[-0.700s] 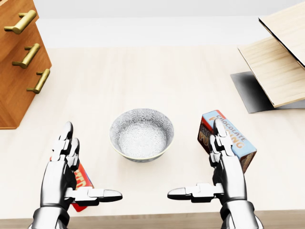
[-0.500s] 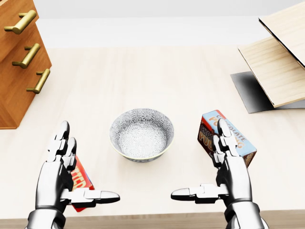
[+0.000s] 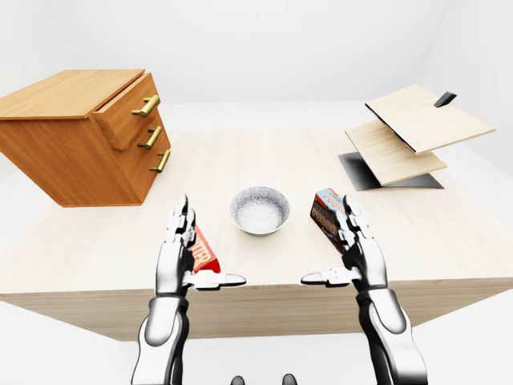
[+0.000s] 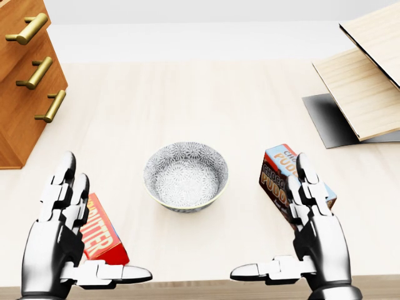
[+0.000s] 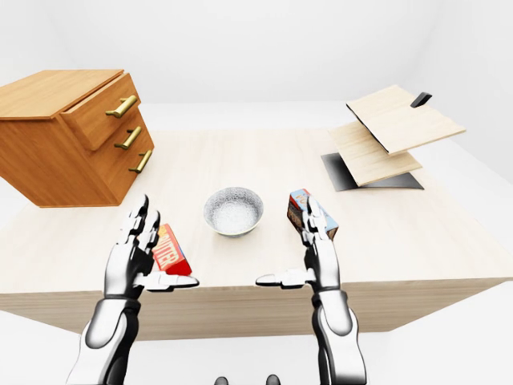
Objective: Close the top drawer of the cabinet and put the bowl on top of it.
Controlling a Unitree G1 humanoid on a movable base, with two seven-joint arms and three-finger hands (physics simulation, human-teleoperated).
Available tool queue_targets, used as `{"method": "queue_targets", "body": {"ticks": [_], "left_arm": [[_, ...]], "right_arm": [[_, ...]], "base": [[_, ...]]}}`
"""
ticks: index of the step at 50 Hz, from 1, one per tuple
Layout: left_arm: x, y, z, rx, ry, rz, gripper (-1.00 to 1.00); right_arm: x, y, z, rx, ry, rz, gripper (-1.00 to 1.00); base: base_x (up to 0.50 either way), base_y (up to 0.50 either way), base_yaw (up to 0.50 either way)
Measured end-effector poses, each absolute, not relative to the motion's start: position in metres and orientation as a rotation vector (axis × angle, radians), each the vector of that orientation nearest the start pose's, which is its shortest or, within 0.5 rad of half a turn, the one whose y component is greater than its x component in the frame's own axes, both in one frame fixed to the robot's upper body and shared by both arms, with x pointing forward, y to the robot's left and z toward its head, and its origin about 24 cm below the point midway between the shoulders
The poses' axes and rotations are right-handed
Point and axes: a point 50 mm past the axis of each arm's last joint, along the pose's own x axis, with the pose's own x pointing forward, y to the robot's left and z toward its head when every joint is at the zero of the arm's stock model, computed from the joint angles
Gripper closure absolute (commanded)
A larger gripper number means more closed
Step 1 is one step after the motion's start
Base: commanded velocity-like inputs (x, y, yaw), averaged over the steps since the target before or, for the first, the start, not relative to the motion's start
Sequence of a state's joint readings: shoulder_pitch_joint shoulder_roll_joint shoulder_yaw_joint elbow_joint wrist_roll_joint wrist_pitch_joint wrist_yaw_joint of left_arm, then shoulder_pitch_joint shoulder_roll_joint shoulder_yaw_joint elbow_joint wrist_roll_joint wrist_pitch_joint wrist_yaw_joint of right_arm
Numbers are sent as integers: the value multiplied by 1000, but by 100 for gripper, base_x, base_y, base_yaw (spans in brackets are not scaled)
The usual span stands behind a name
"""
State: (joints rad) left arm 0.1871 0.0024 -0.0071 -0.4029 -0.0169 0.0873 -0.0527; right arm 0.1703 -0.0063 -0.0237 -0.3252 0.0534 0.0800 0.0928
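At the centre of the head view, the bowl (image 4: 185, 177) is sitting upright on the pale wooden table (image 4: 187, 94), its patterned inside empty. It is resting between the two hands and is touching neither.

Toward the lower left of that view, the left hand (image 4: 50, 244) is hovering with its fingers stretched straight toward the top of the frame and its thumb pointing inward, spread wide and gripping nothing. A red box (image 4: 103, 236) with white lettering is lying just beside it, partly hidden behind the palm; whether they are touching cannot be told.

Toward the lower right, the right hand (image 4: 320, 240) is mirroring this pose, fingers straight, thumb turned inward, spread wide and empty. Its fingertips are overlapping the right side of a chocolate pudding box (image 4: 281, 172), which is standing to the right of the bowl.

Across the upper left of the left-eye view, the cabinet (image 3: 64, 152) is standing on the table, well apart from the bowl. Its top drawer (image 3: 128, 114) is sticking out past the two lower drawer fronts, each carrying a brass handle. Nothing is lying on the cabinet's top.

Over at the upper right, two pale wooden boards (image 3: 417, 124) are leaning tilted above a dark base.
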Motion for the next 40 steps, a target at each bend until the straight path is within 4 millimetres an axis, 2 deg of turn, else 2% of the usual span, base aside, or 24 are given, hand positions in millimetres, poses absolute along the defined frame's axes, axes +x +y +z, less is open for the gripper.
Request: {"method": "queue_targets", "body": {"ticks": [16,32,40], "left_arm": [[196,154,102,-15,-197,-26,-100],[192,153,107,-17,-215,-44,-100],[192,153,107,-19,-219,-47,-100]], "right_arm": [[203,-161,83,46,-144,36,-100],[198,-164,89,56,-174,47,-100],[197,-164,90,59,-177,52,-100]], "base": [[0,0,0],[0,0,0],[17,0,0]]}}
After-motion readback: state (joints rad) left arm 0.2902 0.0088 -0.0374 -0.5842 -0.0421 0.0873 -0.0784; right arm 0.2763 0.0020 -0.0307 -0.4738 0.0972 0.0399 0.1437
